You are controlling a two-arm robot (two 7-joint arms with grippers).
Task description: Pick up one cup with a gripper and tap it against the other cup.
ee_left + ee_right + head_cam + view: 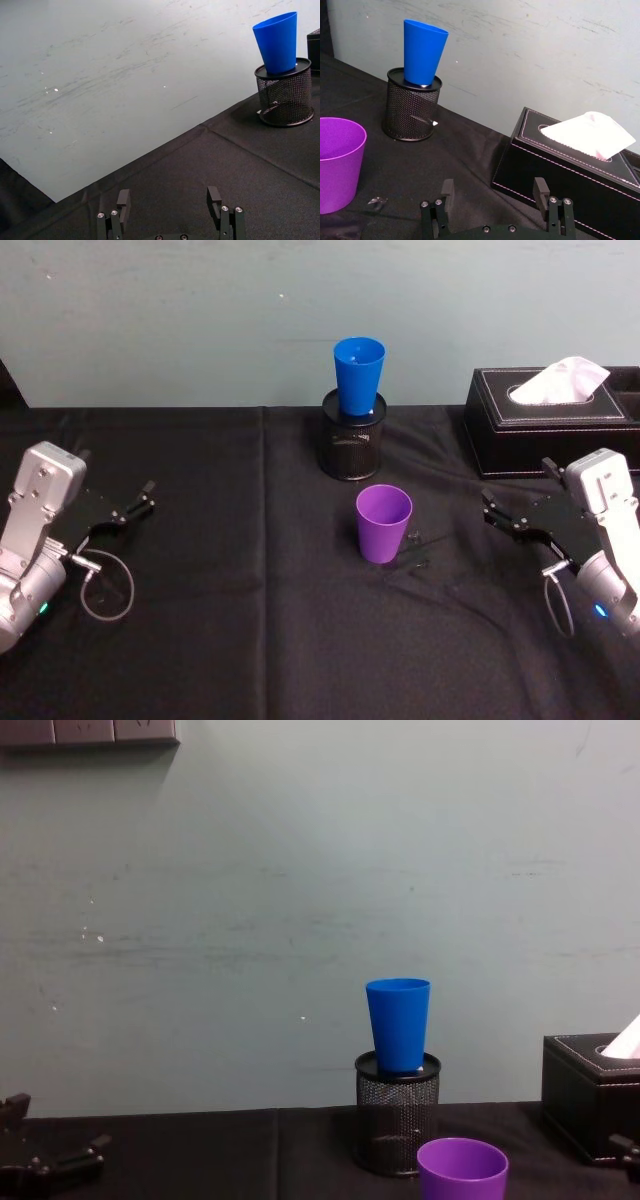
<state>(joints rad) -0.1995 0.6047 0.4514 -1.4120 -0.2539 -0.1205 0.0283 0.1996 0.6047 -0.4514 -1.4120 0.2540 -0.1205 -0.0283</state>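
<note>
While the purple plastic tumbler (384,522) stands upright, mouth up, on the black cloth-covered table (250,640) near the middle, nothing touches it. A small scrap lies on the cloth just beside its base.

Behind it, towards the wall, the bright blue plastic tumbler (358,374) sits mouth up with its base resting in the top of a black mesh cylinder (352,450). The two tumblers are apart, the blue one higher.

To the right of the mesh cylinder, a black tissue box (550,420) with white stitching has a white tissue (560,380) sticking out of it.

Right gripper (494,190): low over the cloth at the right, in front of the tissue box, well apart from the purple tumbler. Fingers spread, nothing between them.

Left gripper (169,200): low over the cloth at the far left, well apart from both tumblers. Fingers spread, empty.
</note>
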